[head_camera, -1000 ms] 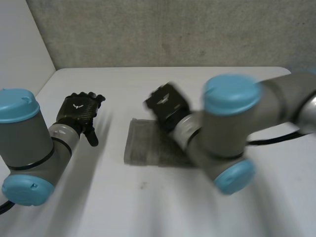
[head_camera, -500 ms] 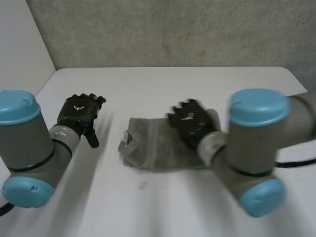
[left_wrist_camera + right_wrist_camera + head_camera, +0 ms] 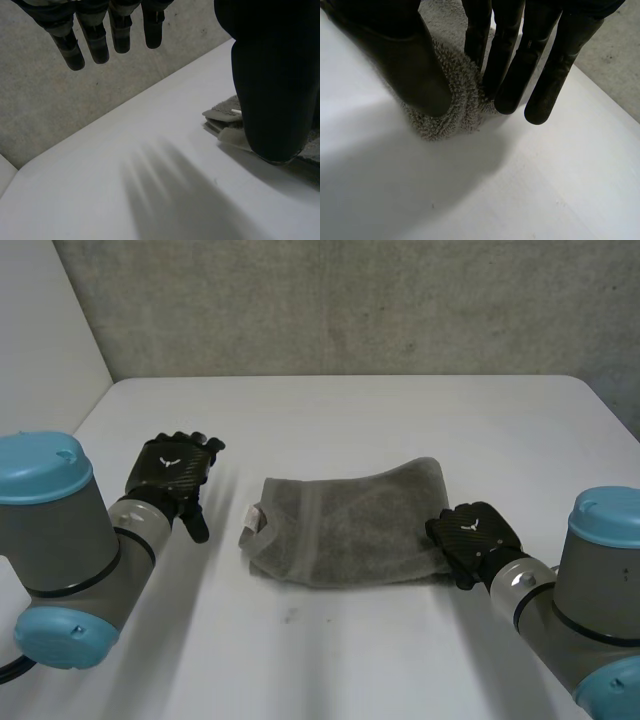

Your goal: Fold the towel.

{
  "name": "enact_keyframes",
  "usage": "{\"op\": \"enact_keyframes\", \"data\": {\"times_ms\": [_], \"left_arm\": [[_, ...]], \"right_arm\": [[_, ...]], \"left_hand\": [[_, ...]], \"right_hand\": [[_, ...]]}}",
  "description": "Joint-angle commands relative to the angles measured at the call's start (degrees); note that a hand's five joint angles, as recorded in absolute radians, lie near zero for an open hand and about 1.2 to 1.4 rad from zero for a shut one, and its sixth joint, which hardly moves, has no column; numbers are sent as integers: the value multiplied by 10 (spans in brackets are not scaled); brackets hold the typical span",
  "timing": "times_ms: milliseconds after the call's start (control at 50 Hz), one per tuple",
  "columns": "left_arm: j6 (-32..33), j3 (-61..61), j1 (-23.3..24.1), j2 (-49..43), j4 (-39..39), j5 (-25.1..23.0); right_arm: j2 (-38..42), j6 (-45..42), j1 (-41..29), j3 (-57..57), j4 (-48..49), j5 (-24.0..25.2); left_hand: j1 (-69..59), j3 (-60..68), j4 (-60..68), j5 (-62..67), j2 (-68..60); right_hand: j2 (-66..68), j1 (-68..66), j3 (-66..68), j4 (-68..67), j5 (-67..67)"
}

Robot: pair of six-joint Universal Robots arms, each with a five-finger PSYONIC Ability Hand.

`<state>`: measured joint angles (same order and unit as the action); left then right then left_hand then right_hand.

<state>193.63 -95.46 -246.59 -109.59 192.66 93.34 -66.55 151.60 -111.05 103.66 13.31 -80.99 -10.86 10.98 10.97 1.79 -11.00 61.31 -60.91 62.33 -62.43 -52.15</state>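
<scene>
1. Head view – the grey towel (image 3: 345, 530) lies folded near the middle of the white table (image 3: 350, 410), a long shape running across it, with a small white tag (image 3: 258, 517) at its left end. The left hand (image 3: 172, 472) is off to the towel's left and clear of it, with its fingers loosely extended and nothing in them. The right hand (image 3: 472, 538) is at the towel's right end, up against the cloth's edge. A grey wall (image 3: 350, 300) stands behind the table.

2. Left wrist view – the left hand (image 3: 270, 75) has straight fingers (image 3: 95, 42) spread apart from the thumb, and it holds nothing. It hangs above bare table (image 3: 125, 195). A corner of the towel (image 3: 220, 114) shows just beside the thumb, with the white tag (image 3: 231, 138) lying at that corner.

3. Right wrist view – the right hand (image 3: 410, 60) has curled fingers (image 3: 515, 65), and the thumb is set off to one side. The towel's (image 3: 460, 95) rounded, folded end lies on the table (image 3: 545, 190) between thumb and fingers. They are curled round the cloth and the hand is mostly closed. I cannot tell whether the fingertips actually touch the cloth.
</scene>
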Motion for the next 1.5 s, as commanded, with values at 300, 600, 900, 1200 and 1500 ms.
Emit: {"op": "enact_keyframes", "data": {"times_ms": [300, 600, 900, 1200, 1500], "left_arm": [[0, -1, 4, 3, -1, 0], [-2, 15, 1, 39, -2, 3], [-63, 42, 4, 48, -9, 5], [-76, 88, 59, 14, -23, 6], [-216, 124, 125, -114, -132, 16]], "right_arm": [[11, 78, 10, -7, 3, -10], [-60, -82, 24, -66, -3, -10], [168, -211, -306, -311, -99, 8], [13, 73, -218, -258, -136, -37], [47, 260, -83, -264, -221, 58]], "left_hand": [[-17, 16, 16, 8, -16], [0, -1, -1, -9, 1], [-4, 2, 3, -6, -2], [-10, 9, 9, 1, -9], [-41, 39, 40, 31, -39]], "right_hand": [[187, -191, 177, -176, -178], [187, -191, 177, -176, -178], [187, -191, 177, -176, -178], [-513, 509, -523, 524, 522], [-513, 509, -523, 524, 522]]}}
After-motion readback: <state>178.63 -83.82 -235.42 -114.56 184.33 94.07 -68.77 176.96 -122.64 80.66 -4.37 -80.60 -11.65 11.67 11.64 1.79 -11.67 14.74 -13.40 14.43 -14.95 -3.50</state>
